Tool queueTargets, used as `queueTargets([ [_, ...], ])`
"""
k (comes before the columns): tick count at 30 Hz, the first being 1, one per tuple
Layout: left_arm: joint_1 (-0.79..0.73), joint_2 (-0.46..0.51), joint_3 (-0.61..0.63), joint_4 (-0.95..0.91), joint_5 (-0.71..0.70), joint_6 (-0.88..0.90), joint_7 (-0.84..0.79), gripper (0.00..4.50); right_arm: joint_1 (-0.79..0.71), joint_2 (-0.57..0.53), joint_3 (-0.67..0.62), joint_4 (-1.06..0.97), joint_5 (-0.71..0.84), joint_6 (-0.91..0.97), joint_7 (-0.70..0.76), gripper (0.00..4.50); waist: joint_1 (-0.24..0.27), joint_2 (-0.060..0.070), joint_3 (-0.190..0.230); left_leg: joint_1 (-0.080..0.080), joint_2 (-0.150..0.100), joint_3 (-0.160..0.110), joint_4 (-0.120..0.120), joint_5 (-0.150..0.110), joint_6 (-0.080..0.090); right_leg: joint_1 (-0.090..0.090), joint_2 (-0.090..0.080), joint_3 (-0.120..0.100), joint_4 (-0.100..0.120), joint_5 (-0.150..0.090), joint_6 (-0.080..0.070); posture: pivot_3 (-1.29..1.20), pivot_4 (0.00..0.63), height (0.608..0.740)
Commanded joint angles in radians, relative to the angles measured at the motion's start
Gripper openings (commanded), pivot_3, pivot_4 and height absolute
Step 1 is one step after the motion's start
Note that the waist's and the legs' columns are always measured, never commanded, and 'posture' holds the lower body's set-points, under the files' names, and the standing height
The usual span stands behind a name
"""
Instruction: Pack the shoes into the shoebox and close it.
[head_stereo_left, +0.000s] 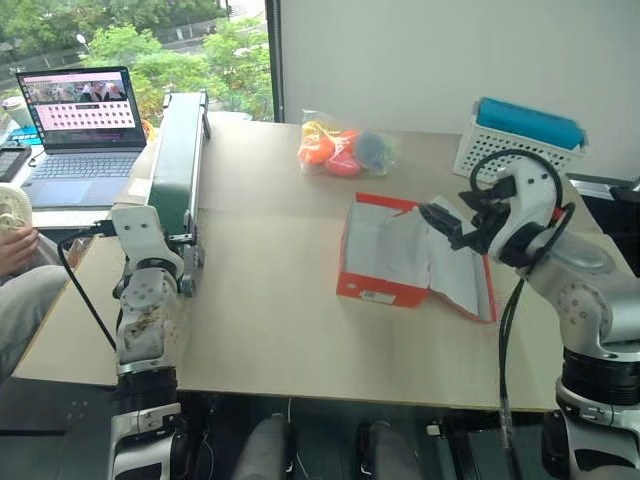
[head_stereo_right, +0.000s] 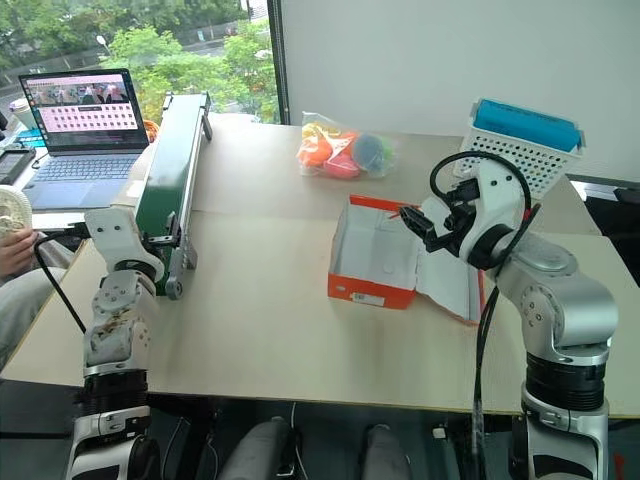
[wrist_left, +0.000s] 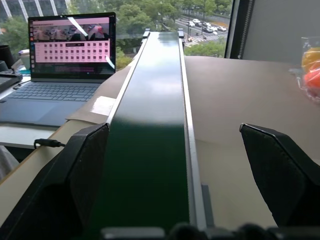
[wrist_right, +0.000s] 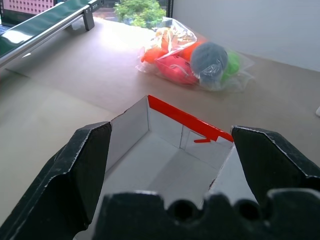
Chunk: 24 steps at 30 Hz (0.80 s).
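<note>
The orange-red shoebox (head_stereo_left: 383, 252) lies open in the middle of the table, its white inside empty and its flap lid (head_stereo_left: 462, 277) spread flat to the right. The shoes are out of view. My right gripper (wrist_right: 171, 130) hovers open just above the box's right side, pointing across it toward the left, with nothing between its fingers. My left gripper (wrist_left: 174, 130) stands open at the table's left, its two black fingers either side of the near end of a green conveyor belt (wrist_left: 150, 125), holding nothing.
The green conveyor (head_stereo_left: 180, 150) runs along the table's left side toward the window. A clear bag of orange, pink and blue things (head_stereo_left: 345, 148) lies behind the box. A white basket with a blue top (head_stereo_left: 520, 140) sits at the back right. A laptop (head_stereo_left: 80, 120) and a person's hand (head_stereo_left: 15, 250) are at far left.
</note>
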Motion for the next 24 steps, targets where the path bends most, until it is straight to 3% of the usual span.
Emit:
queueTargets([
  [1, -0.031, 0.021, 0.034, 0.005, -0.021, 0.043, 0.021, 4.48, 0.04, -0.004, 0.079, 0.022, -0.136, -0.149, -0.047, 4.5, 0.0, 0.0, 0.0, 0.0, 0.0, 0.0, 0.0, 0.0, 0.0, 0.0, 0.0, 0.0, 0.0, 0.0, 0.0, 0.0, 0.15, 0.699],
  [4, -0.063, 0.045, 0.036, 0.05, -0.01, 0.084, 0.027, 4.48, 0.084, 0.026, 0.145, 0.076, -0.227, -0.257, -0.075, 4.5, -0.004, 0.0, 0.0, 0.003, 0.002, -0.001, -0.001, 0.001, -0.002, 0.002, 0.003, -0.001, 0.002, -0.001, -0.002, 0.0, 0.15, 0.699],
  [9, -0.078, 0.048, 0.036, 0.066, -0.039, 0.225, 0.026, 4.48, 0.112, 0.044, 0.206, -0.001, -0.177, -0.277, 0.043, 4.5, -0.019, 0.001, 0.0, 0.002, 0.001, 0.001, -0.001, 0.003, -0.006, 0.0, 0.002, 0.002, 0.003, -0.001, -0.001, 0.0, 0.15, 0.699],
  [14, -0.094, 0.051, 0.033, 0.051, -0.041, 0.249, 0.028, 4.48, 0.153, 0.024, 0.269, -0.088, -0.149, -0.292, 0.168, 4.5, -0.023, 0.001, 0.0, 0.002, 0.001, -0.001, -0.001, 0.002, -0.003, 0.0, 0.002, 0.001, 0.002, -0.001, -0.001, 0.0, 0.15, 0.699],
  [24, -0.101, 0.051, 0.058, 0.061, -0.043, 0.245, 0.044, 4.48, 0.129, 0.032, 0.298, -0.092, -0.157, -0.366, 0.254, 4.5, -0.023, 0.001, 0.0, 0.003, 0.001, -0.001, -0.001, 0.002, -0.003, 0.001, 0.002, 0.001, 0.002, -0.001, -0.001, 0.0, 0.15, 0.699],
])
